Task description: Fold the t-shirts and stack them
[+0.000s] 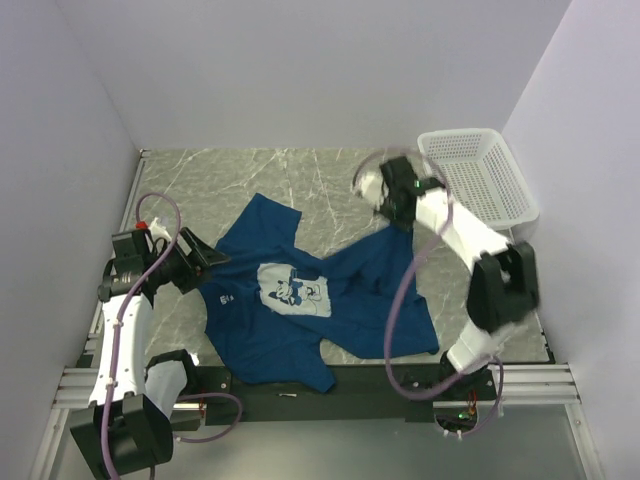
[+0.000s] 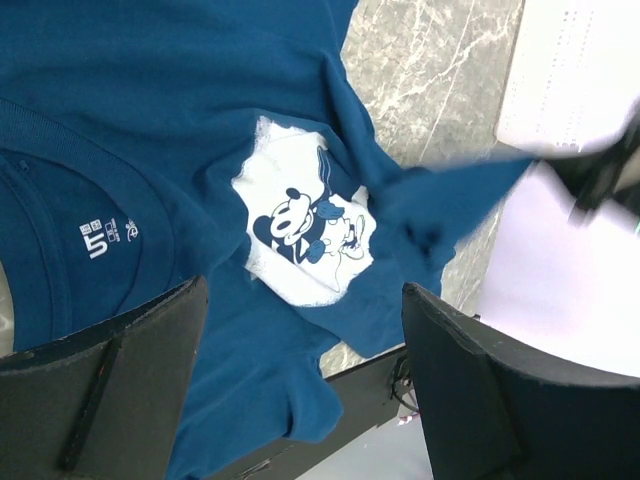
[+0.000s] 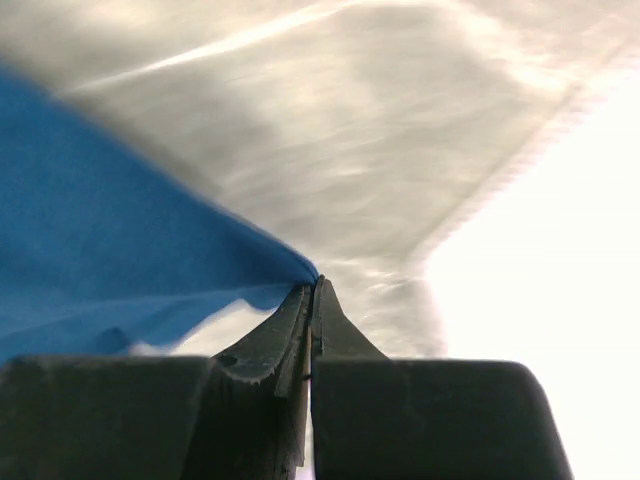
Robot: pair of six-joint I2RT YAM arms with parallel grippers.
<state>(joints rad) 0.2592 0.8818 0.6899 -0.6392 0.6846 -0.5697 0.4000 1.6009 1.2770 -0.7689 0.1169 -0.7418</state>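
Rightmost, the white mesh basket stands at the table's far corner, its mesh floor in plain view. The dark blue t-shirt lies rumpled mid-table, cartoon print facing up. The left gripper hangs over the shirt's collar side, jaws wide apart. The right gripper pinches one corner of the shirt, drawn up to a point near the basket.

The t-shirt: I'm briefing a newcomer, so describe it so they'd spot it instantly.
On the marbled table, centre front, lies a dark blue t-shirt. Its white cartoon print marks it off from the white mesh basket at the far right.
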